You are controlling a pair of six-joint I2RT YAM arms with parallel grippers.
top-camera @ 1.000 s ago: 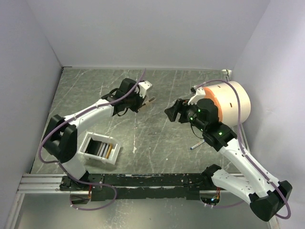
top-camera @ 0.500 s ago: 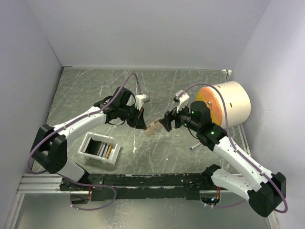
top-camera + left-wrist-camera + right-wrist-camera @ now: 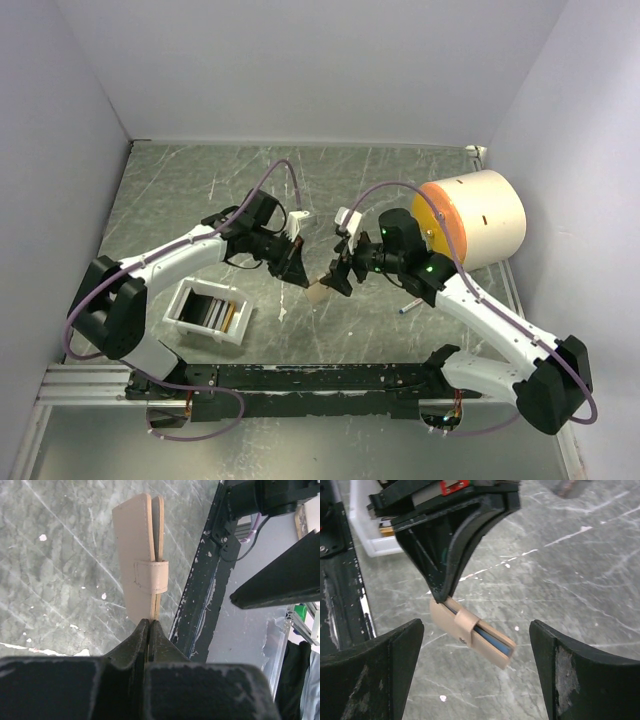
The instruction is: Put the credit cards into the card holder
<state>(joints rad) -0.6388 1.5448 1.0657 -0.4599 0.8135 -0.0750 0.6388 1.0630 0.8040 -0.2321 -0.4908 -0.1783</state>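
- Left jaws: pinched fully together on one short edge of the holder (image 3: pixel 137 555), which appears to hang clear of the counter (image 3: pixel 200 190). Gripping only the edge leaves the rest of it exposed for the other arm.
- Right jaws: spread wide and holding nothing, one finger on each side of the holder and neither touching it. I read this as lining up to take or brace it.
- The tab (image 3: pixel 151 576) wraps across both flaps, so the holder is closed. A blue card (image 3: pixel 492 641) shows at its open end.
- More cards (image 3: pixel 218 315) stand in the tray (image 3: pixel 182 303) near the left arm's base, well apart from the holder.
- Judgement: the tab has to come undone before another card goes in.
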